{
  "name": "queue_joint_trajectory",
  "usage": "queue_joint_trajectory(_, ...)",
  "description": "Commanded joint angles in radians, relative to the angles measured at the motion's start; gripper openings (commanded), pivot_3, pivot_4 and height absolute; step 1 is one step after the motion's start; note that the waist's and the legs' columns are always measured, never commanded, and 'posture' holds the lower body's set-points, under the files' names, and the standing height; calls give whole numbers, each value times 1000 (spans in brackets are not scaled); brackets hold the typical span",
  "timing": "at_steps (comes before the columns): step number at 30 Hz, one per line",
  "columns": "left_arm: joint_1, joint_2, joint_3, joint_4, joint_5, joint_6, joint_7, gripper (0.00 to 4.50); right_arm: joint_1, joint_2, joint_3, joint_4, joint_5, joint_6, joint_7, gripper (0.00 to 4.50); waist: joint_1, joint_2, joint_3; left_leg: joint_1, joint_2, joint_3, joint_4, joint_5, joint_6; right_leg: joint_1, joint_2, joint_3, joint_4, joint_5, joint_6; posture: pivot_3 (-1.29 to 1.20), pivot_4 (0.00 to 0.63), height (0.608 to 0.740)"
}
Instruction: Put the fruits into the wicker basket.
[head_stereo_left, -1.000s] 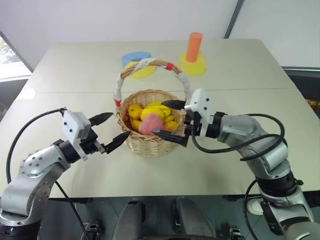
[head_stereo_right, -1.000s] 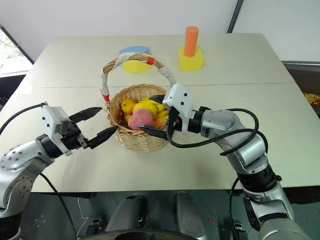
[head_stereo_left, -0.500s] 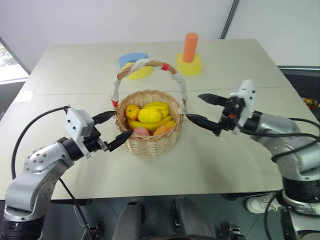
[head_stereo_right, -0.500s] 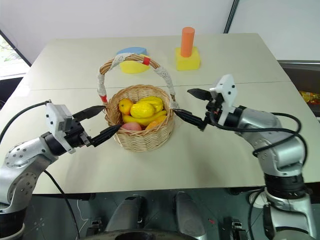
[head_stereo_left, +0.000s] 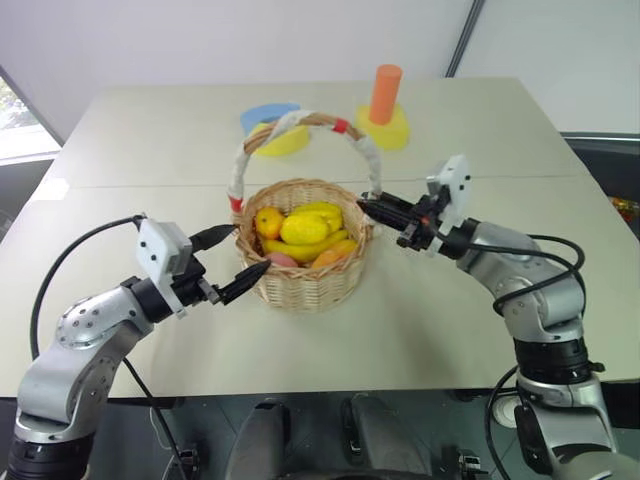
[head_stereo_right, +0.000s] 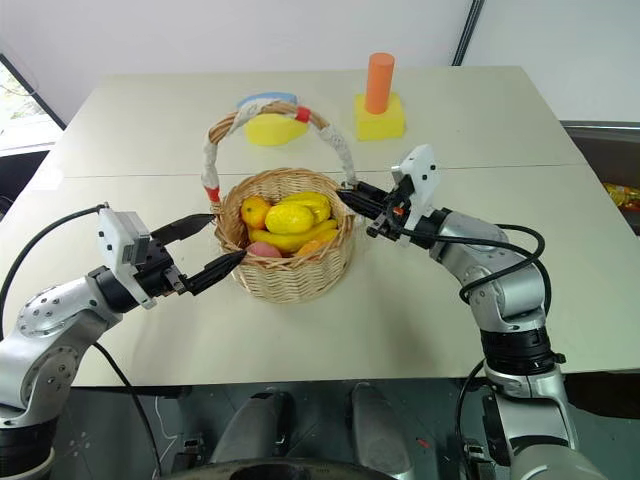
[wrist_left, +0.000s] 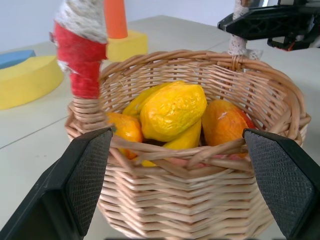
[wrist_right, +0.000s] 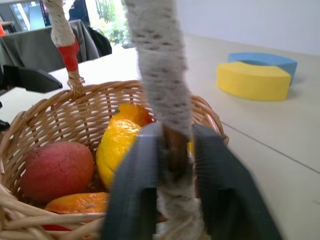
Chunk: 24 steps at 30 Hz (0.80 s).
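Observation:
The wicker basket (head_stereo_left: 310, 282) stands mid-table. The fruits lie inside it: a yellow lemon (head_stereo_left: 302, 229) on top and a pink peach (wrist_right: 57, 170) low against the near wall. My right gripper (head_stereo_left: 372, 208) is shut on the cloth-wrapped handle (wrist_right: 159, 85) just above where it meets the rim on the right; its fingers (wrist_right: 135, 185) clamp it from both sides. On the basket's left side my left gripper (head_stereo_left: 245, 252) is open, and its fingers (wrist_left: 75, 185) stand apart before the wall without gripping it.
An orange, a banana and other fruit (wrist_left: 225, 122) share the basket. Behind it lie yellow and blue foam blocks (head_stereo_left: 275, 128) and an orange cylinder (head_stereo_left: 386, 93) upright on a yellow block (head_stereo_left: 388, 130). Bare tabletop (head_stereo_left: 440, 330) spreads to the right and front.
My right gripper, open around the pink peach over the basket, left it inside, swung out to the right, then came back and shut on the handle. The left arm stayed put.

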Motion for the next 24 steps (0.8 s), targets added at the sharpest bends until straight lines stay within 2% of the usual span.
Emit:
queue_joint_trajectory(1, -11, -1, 5, -16, 8, -16, 9, 4500, -16, -12, -75, -64, 37, -19, -12, 6, 0, 0, 0, 0, 0, 0, 0, 0, 0, 0, 0, 0, 0, 0, 0, 0, 150, 740)
queue_joint_trajectory(6, -39, -1, -10, 16, 21, -25, 3, 4500, -34, -112, -239, 78, -32, -86, -68, 6, 6, 0, 0, -1, -1, 0, 0, 0, 0, 0, -1, 0, 0, 0, 0, 0, 150, 740)
queue_joint_trajectory(11, -62, -9, -31, 39, 39, -34, -4, 4500, -76, -206, -323, 318, -182, -232, -193, 6, 0, 0, 0, -1, -2, 1, 0, 0, 0, 0, -1, 0, 0, 0, 0, 0, 150, 740)
queue_joint_trajectory(15, -88, -20, -50, 62, 53, -42, -6, 4500, -119, -244, -349, 517, -269, -327, -291, 6, -5, 1, 0, 0, -1, 2, 0, 0, 0, 0, 0, 0, 0, 0, 0, 0, 150, 740)
queue_joint_trajectory(20, -105, -34, -63, 82, 72, -52, 0, 4500, -147, -238, -358, 630, -280, -382, -320, 6, -6, 1, 0, 1, 0, 3, 0, 0, 0, 0, 1, 2, 2, 0, 0, 0, 150, 740)
queue_joint_trajectory(22, -110, -36, -64, 93, 92, -55, 13, 4500, -134, -236, -363, 625, -260, -373, -303, 1090, -6, 1, 0, 1, 0, 3, 0, 0, 0, 0, 1, 2, 2, 0, 0, 0, 150, 740)
queue_joint_trajectory(23, -114, -38, -63, 103, 103, -55, 23, 4500, -128, -237, -366, 621, -257, -373, -301, 1434, -5, 1, 0, 1, 0, 3, 0, 0, 0, 0, 1, 2, 2, 0, 0, 0, 150, 740)
queue_joint_trajectory(24, -118, -43, -59, 114, 111, -52, 36, 4500, -117, -239, -369, 613, -258, -377, -301, 1973, -5, 1, 0, 1, 0, 3, 0, 0, 0, 0, 1, 2, 2, 0, 0, 0, 150, 740)
